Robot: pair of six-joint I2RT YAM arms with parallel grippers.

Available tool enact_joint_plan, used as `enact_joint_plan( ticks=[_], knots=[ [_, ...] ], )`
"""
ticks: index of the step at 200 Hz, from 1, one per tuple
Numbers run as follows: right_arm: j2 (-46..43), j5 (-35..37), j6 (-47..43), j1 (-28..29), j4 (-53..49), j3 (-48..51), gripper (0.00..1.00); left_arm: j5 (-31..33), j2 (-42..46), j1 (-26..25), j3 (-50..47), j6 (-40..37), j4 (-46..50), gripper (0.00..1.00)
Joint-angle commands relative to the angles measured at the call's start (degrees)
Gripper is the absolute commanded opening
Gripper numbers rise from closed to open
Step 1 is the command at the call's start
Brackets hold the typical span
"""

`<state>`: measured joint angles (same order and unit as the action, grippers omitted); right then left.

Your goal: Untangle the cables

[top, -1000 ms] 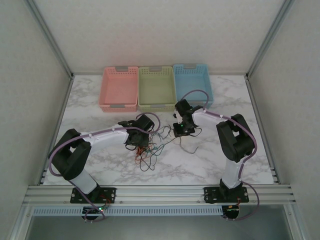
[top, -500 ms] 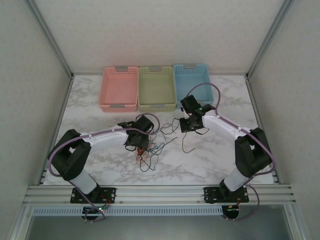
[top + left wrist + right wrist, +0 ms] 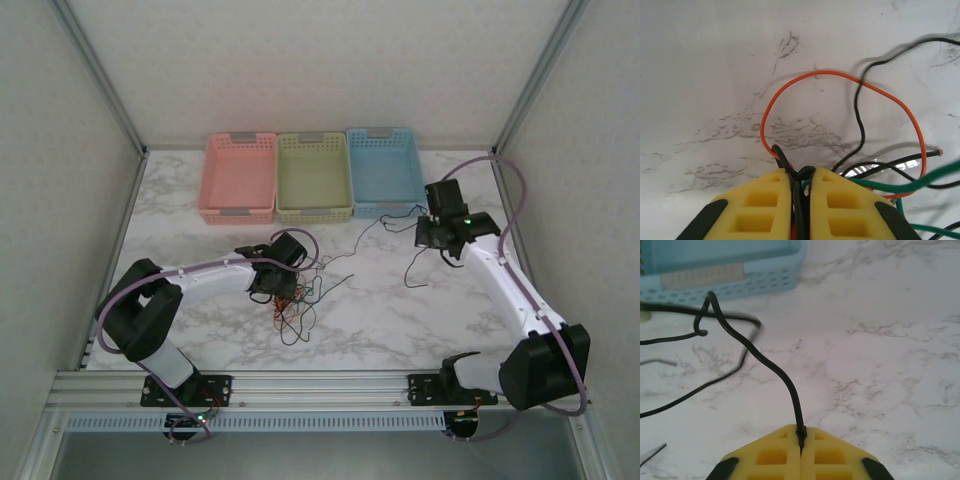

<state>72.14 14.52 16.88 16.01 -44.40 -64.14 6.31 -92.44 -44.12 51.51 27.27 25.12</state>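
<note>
The cables [image 3: 296,303] lie as a tangle of thin black, orange and green wires on the marble table left of centre. My left gripper [image 3: 275,284] rests on the tangle's left edge. In the left wrist view its yellow jaws [image 3: 801,175] are shut on a bunch of black strands, with an orange loop [image 3: 840,74] and a green wire [image 3: 922,176] spreading out ahead. My right gripper [image 3: 428,238] hangs near the blue basket, shut on one black cable [image 3: 765,362]. That black cable [image 3: 372,228] stretches back left toward the tangle.
Three baskets stand in a row at the back: pink [image 3: 238,212], green [image 3: 314,212] and blue [image 3: 385,208]. The blue basket's wall [image 3: 755,277] is just ahead of the right gripper. Bare marble lies at the front right.
The right arm has swung right and back from the tangle, drawing the black cable out with it. The left gripper has stayed put on the tangle.
</note>
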Motion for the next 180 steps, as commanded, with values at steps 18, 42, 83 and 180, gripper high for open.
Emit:
enact_joint_plan(
  ticks=[18,42,83,180],
  knots=[
    [-3.64,-10.37,1.73,-0.39,3.1,1.96,0.0,-0.9,0.99,0.44,-0.59,0.68,1.58,0.0],
    [-4.49,-4.45,1.05,-0.44,0.53,-0.18,0.0,-0.6,0.76,0.44,-0.59,0.52,2.04,0.0],
    [-6.98,-6.98,2.61,-0.81,1.48,-0.3,0.0,-1.08,0.05,0.35,-1.14,0.59,1.5,0.0],
    [-8.54,-20.52,3.58,-0.18,4.85,6.16,0.0,-3.58,3.99,-0.26,0.08,0.78,0.82,0.08]
  ],
)
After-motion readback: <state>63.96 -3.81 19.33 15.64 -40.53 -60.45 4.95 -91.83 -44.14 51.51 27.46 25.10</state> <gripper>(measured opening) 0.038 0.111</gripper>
